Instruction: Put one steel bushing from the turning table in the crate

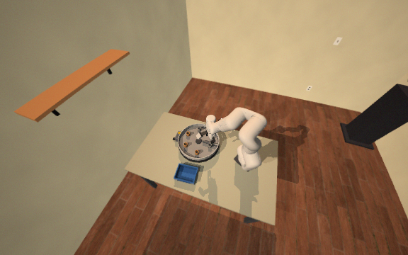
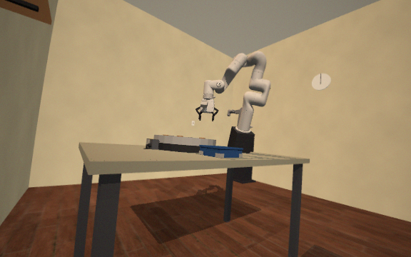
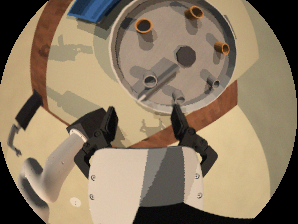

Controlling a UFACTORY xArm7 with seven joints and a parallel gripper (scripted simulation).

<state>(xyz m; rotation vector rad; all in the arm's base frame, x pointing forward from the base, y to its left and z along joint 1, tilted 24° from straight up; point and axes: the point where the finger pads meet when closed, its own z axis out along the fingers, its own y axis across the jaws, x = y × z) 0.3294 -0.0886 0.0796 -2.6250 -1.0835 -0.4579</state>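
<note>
Wrist view: the gripper point(image 1: 207, 136) point(image 2: 206, 119) point(image 3: 143, 112) is spread wide w/ nothing between its fingers, hovering well above the turning table point(image 1: 181, 148) point(image 2: 184, 140) point(image 3: 113, 55). Key relation: steel candidates lie below it & toward the upper part of this frame, ahead of the fingertips. The left steel bushing point(image 3: 150, 85) sits near frame centre, apparently upright, so long axis ~ along a straight-down approach; the lower steel bushing point(image 3: 178, 102) is close to the rim, the right steel bushing point(image 3: 216, 84) likewise.

Edges: a thin bar point(image 3: 161, 81) runs just beside the left one, so a finger could clip it; rim crowds the other two. Orange bushings point(image 1: 197, 152) point(image 3: 144, 25) are farther up-frame, to be left alone. Crate point(image 1: 185, 181) point(image 2: 223, 151) point(image 3: 92, 10) is upper left here, on the bench point(image 1: 154, 149) point(image 2: 127, 165), just beside the turning table; carry needs lift over the rim.
</note>
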